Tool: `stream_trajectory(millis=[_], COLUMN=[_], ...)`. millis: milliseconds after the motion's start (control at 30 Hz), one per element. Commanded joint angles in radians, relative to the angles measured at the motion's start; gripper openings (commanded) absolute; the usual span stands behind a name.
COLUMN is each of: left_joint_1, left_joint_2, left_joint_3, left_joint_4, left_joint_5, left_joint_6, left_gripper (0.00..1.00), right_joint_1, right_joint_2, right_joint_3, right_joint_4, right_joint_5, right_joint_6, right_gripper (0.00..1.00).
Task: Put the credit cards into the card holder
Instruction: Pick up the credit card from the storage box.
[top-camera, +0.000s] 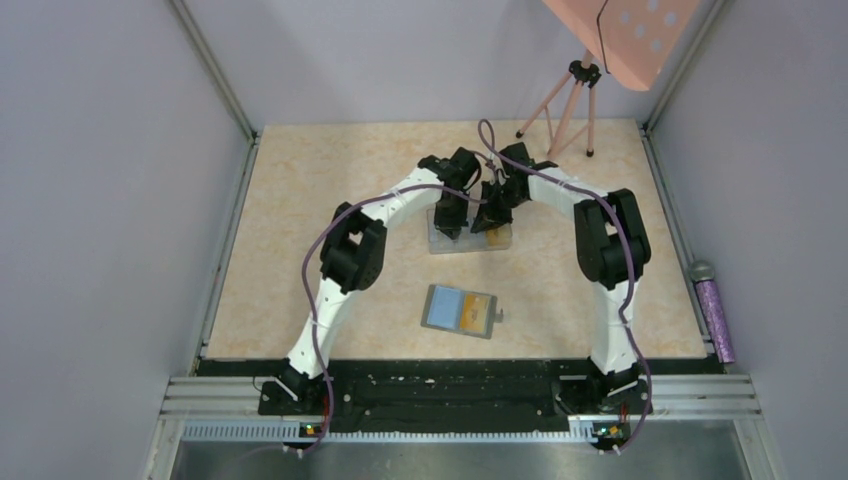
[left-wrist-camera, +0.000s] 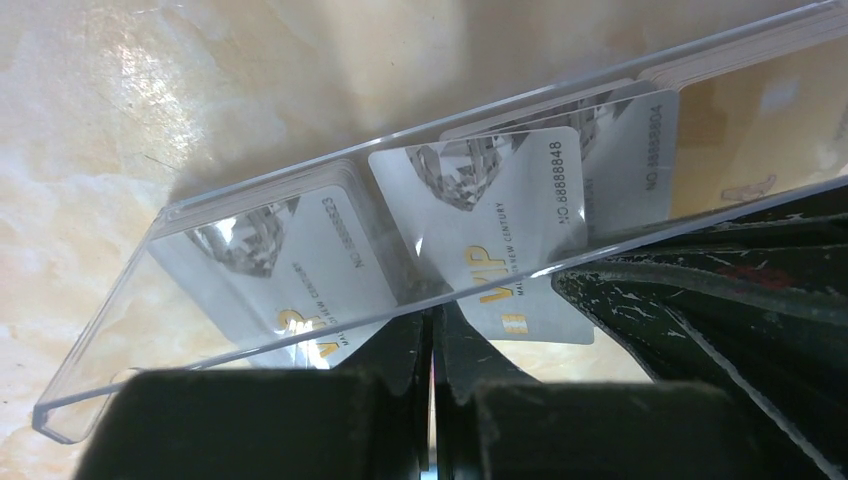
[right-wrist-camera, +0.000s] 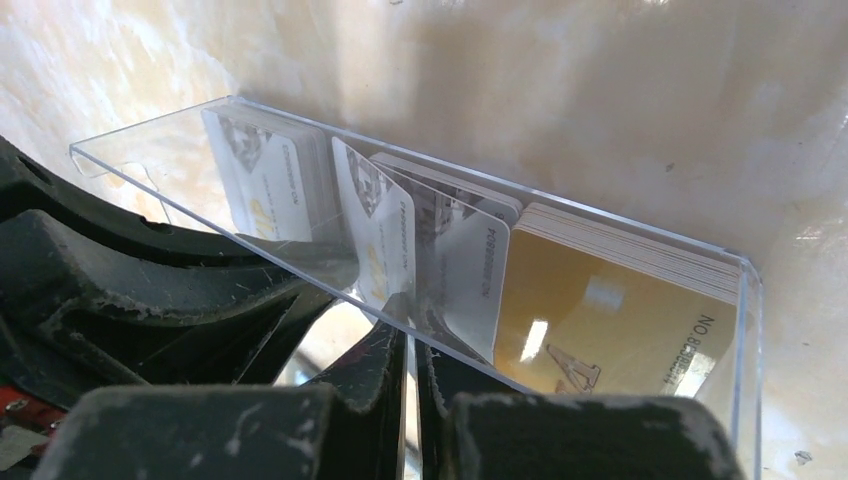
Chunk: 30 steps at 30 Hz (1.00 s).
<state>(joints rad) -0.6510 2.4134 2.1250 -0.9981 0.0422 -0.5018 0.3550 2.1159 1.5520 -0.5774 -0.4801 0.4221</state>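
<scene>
The card holder (top-camera: 445, 306) lies open on the table in front of the arms, light blue inside, with an orange card (top-camera: 478, 309) on its right half. Both grippers are over the clear three-compartment box (top-camera: 470, 247). It holds pale grey cards (left-wrist-camera: 270, 260) and a gold stack (right-wrist-camera: 600, 310). My right gripper (right-wrist-camera: 410, 330) is shut on the lower edge of a tilted pale grey card (right-wrist-camera: 375, 230), which is still inside the box. My left gripper (left-wrist-camera: 435, 325) is shut, its tips against the box's near wall (left-wrist-camera: 100, 370), with nothing seen between them.
A pink tripod (top-camera: 560, 100) under a pink panel (top-camera: 620, 35) stands at the back right. A purple glittery bottle (top-camera: 715, 315) lies beyond the table's right edge. The two wrists are close together over the box.
</scene>
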Motion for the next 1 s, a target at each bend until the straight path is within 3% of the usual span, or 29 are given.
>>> stream_trajectory(millis=[0, 167, 333, 467, 667, 967], left_joint_1=[-0.005, -0.001, -0.001, 0.001, 0.031, 0.11], left_joint_2=[0.027, -0.025, -0.161, -0.288, -0.44, -0.574], left_joint_3=[-0.037, -0.052, -0.115, -0.178, -0.314, -0.536], left_joint_4=[0.009, 0.035, 0.11, 0.162, 0.238, 0.357], left_joint_5=[-0.005, -0.005, -0.033, -0.098, -0.116, 0.022], left_joint_6=[0.012, 0.01, -0.002, -0.017, -0.079, -0.143], left_gripper=[0.0, 0.02, 0.23, 0.33, 0.39, 0.41], right_joint_1=[0.019, 0.018, 0.012, 0.003, 0.0, -0.01], right_joint_2=[0.029, -0.017, -0.094, -0.14, -0.185, -0.236], right_joint_3=[-0.015, -0.024, -0.031, -0.035, -0.043, -0.072], right_joint_4=[0.069, 0.08, 0.079, 0.079, 0.073, 0.071], right_joint_5=[-0.052, -0.056, -0.055, -0.062, -0.065, -0.063], right_joint_6=[0.023, 0.016, 0.017, 0.024, 0.029, 0.027], right_gripper=[0.0, 0.0, 0.0, 0.0, 0.0, 0.0])
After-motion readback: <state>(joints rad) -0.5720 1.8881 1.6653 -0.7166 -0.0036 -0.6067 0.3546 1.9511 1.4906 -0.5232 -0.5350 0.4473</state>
